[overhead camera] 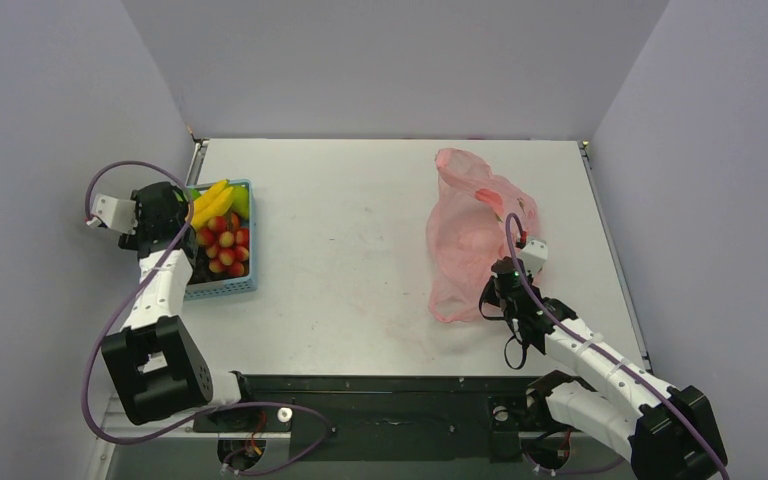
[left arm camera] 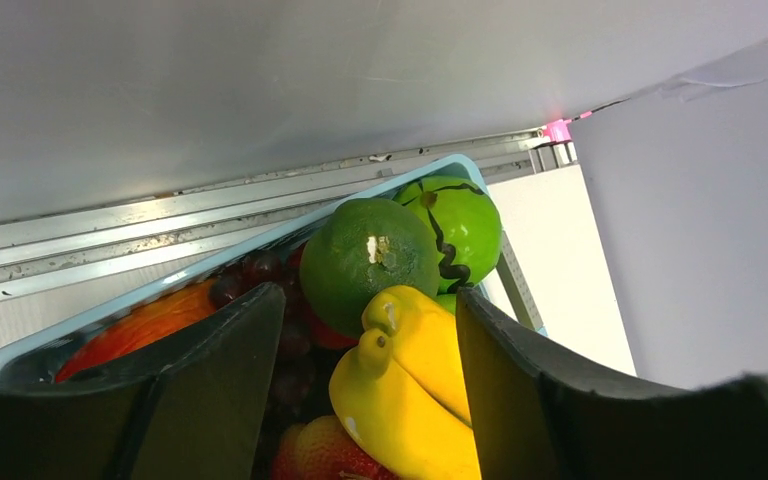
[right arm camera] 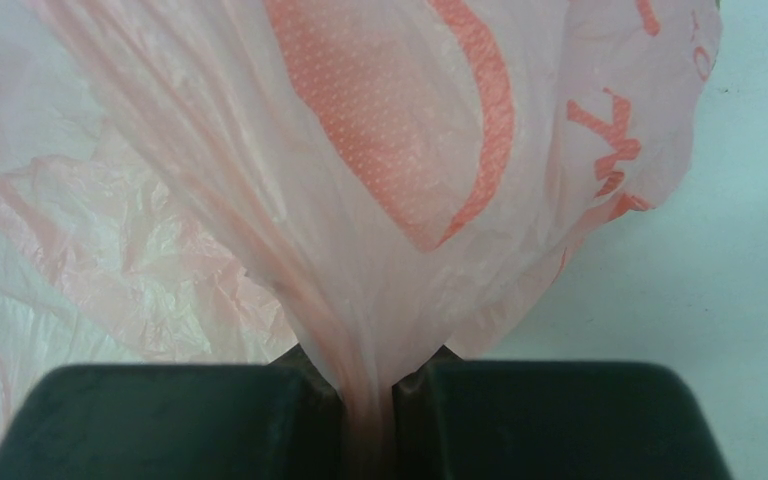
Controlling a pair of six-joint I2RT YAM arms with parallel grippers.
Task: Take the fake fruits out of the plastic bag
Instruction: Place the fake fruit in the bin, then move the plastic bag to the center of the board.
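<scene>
1. On the left side of the surface (overhead camera: 350,270), a light-blue basket (overhead camera: 222,288) full of toy fruits.
2. In the basket: a bunch of yellow bananas (left arm camera: 410,390), a green apple (left arm camera: 365,265), a cluster of small red-yellow round fruits (overhead camera: 225,245), and a green ball with a dark zigzag stripe (left arm camera: 465,225).
3. Bananas and green things at the far end of the basket, red-yellow cluster closer to the arms.
4. From the left wrist, green apple touching both the bananas and the striped ball.
5. Also in there, something orange-red by the basket wall and a bumpy red fruit under the bananas; too little showing to name them.
6. Just above the basket, the left claw (left arm camera: 368,300): open, fingers wide apart, holding nothing.
7. Bananas right under the gap, with a dark space between them and the finger on the left of that view.
8. On the right side of the surface, well apart from the basket, the plastic bag (overhead camera: 465,240): pink, thin and crinkly, lying crumpled.
9. At the near edge of the bag, the right claw (right arm camera: 368,390): closed tight on a pinched fold of pink plastic.
10. Plastic bunched up between its two fingers and fanning out wide beyond them.
11. Darker red print on the bag, seen from the right wrist.
12. Cannot tell if anything sits inside the bag.
</scene>
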